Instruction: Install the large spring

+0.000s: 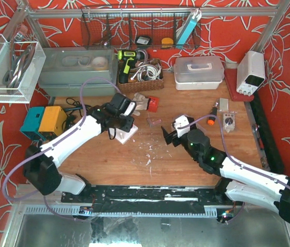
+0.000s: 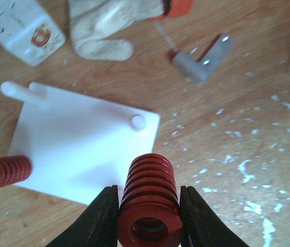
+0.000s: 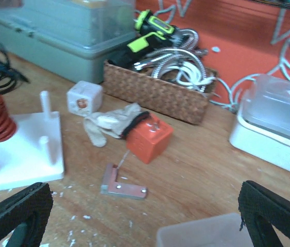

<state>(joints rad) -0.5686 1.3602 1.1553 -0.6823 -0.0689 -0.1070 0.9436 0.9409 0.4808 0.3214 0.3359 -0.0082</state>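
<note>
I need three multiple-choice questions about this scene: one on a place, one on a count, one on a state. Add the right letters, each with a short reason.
1. Where does the metal bracket lie?
A) on the bare table, apart from the white plate
B) on that plate
C) in a basket

2. How many red springs show in the left wrist view?
A) one
B) two
C) three

3. The right gripper is
A) shut on a spring
B) shut on a glove
C) open and empty

Answers: 1 A, wood shows all around it. 2 B, one spring sits in the left gripper, a second spring at the plate's left edge. 3 C, its fingers stand wide apart with nothing held between.
</note>
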